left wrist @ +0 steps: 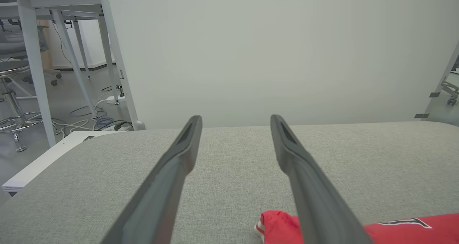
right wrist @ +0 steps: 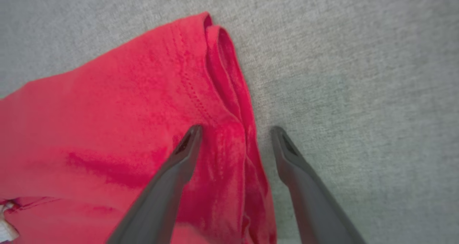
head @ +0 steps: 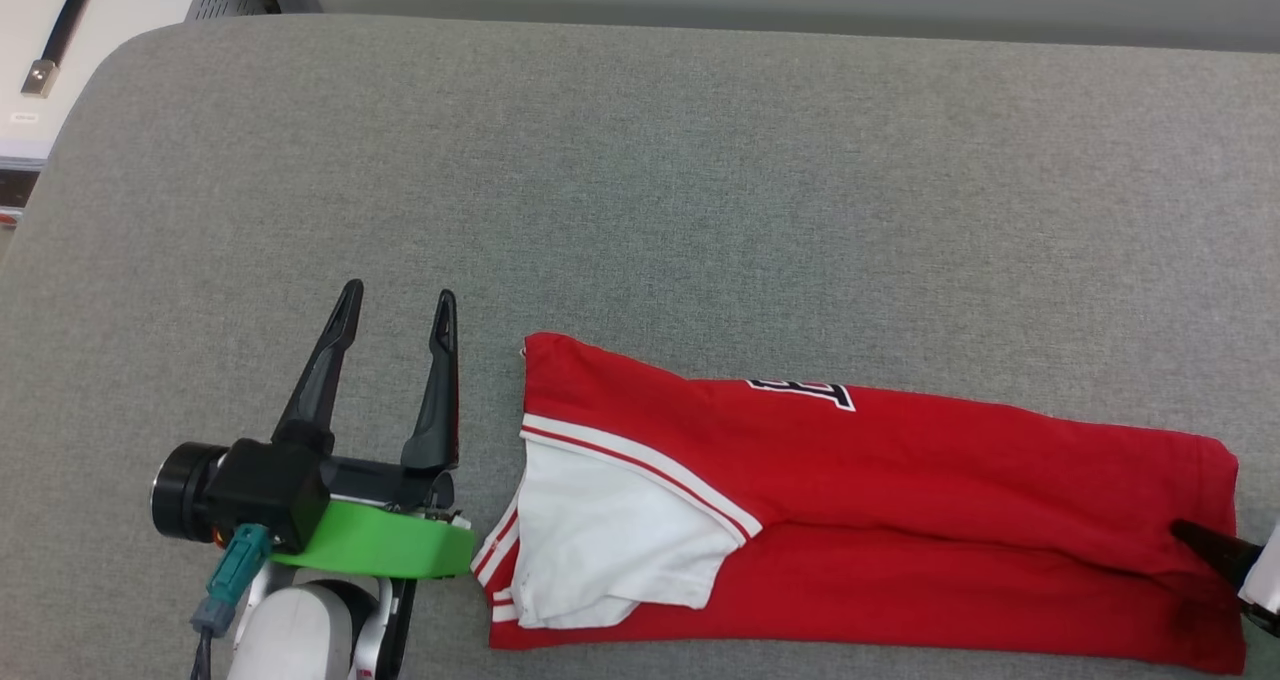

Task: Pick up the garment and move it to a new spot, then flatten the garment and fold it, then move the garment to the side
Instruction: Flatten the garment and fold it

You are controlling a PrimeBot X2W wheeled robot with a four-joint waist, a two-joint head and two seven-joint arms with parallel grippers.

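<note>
The garment (head: 900, 520), a red jersey with a white sleeve and striped trim, lies folded into a long strip across the lower right of the grey surface, black-white lettering on its far edge. My left gripper (head: 398, 307) stands open just left of the collar end, above the surface with nothing between its fingers; its wrist view catches a red corner of the garment (left wrist: 278, 222). My right gripper (right wrist: 236, 131) is open over the hem end, one finger above the red cloth (right wrist: 125, 129), the other above bare grey fabric. One dark fingertip (head: 1215, 550) shows at the right edge.
The grey padded surface (head: 640, 180) stretches wide behind and left of the garment. A white wall stands behind its far edge. Table legs (left wrist: 34, 68), cables and a stool sit on the floor beyond the left end.
</note>
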